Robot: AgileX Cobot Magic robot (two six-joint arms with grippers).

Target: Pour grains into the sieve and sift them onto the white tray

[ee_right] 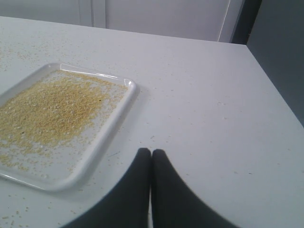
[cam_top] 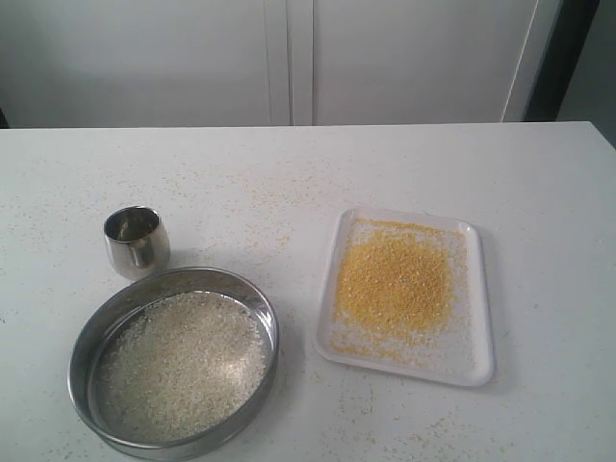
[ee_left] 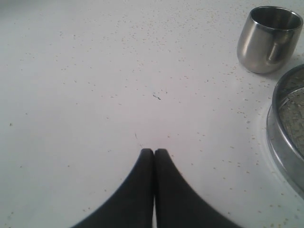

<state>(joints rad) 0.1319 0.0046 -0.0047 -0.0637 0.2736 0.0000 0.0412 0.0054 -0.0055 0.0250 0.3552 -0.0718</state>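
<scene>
From the exterior view I have the sieve (cam_top: pixel 115 306) sitting on the white table (cam_top: pixel 289 164) at the near left, its mesh bottom covered by a spread of whitish grains (cam_top: pixel 183 361). A small steel cup (cam_top: pixel 137 241) stands upright just behind it, close to the rim, though I cannot tell whether they touch. To the right, apart from the sieve, lies the white tray (cam_top: pixel 475 337), carrying a broad patch of fine yellow grains (cam_top: pixel 395 279) that is thickest in the middle and thins toward the edges. Stray specks dot the tabletop around and between both, and pale cabinet doors (cam_top: pixel 289 58) close off the background. On my left wrist view, the left gripper (ee_left: pixel 154 151) has its two dark fingers pressed together with nothing between them, poised over bare, speckled table; the cup and a curve of the sieve's steel rim sit off to one side, well clear of the tips. On my right wrist view, the right gripper (ee_right: pixel 151 151) is likewise closed tight and empty above the table, with the tray's rounded corner near the fingers but not touching them, and the yellow grains visible across the tray's floor.
</scene>
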